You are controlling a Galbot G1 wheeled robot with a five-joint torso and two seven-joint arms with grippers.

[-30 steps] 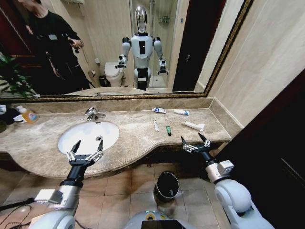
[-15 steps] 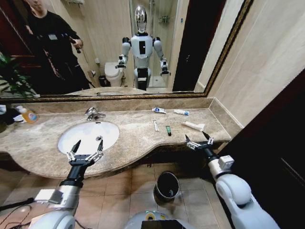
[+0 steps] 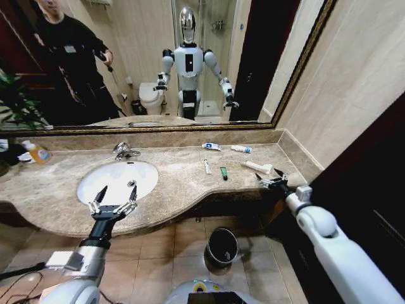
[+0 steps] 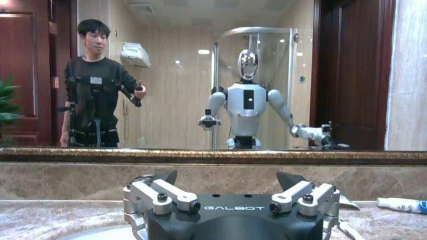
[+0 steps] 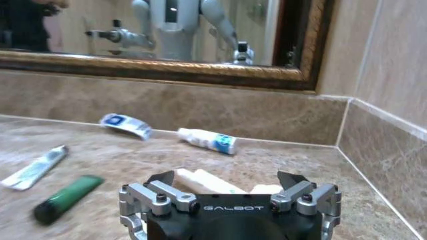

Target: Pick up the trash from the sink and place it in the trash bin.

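Right gripper: the right gripper [image 3: 271,180] hangs at the counter's front edge with its two fingers spread wide and nothing between them; in its own wrist view [image 5: 230,192] the jaws stand apart just short of the white wrapper.
Left gripper: the left gripper [image 3: 114,201] is parked over the front rim of the sink [image 3: 88,174], fingers apart and empty.
Nearest piece: the white wrapper [image 5: 210,182] lies directly ahead of the right fingertips, almost between them; it looks light, soft and crushable, so a pinch across its narrow middle seems best.
Green-black tube: the green-black tube [image 5: 68,198] lies ahead and off to the sink side of the right gripper; small, stiff-looking and round, likely to roll, so take it across its body.
Thin white stick: the thin white stick [image 5: 35,167] lies just beyond the green-black tube, flat and low, probably the hardest to get fingers under.
White-and-blue tubes: one white-and-blue tube [image 5: 207,140] and a second one [image 5: 125,125] lie farther ahead near the backsplash; smooth, possibly slippery.
Trash bin: the trash bin [image 3: 222,246] stands on the floor below the counter, between the two arms.
Writing: "GALBOT" on both gripper bodies; the blue marks on the tubes are too small to read.
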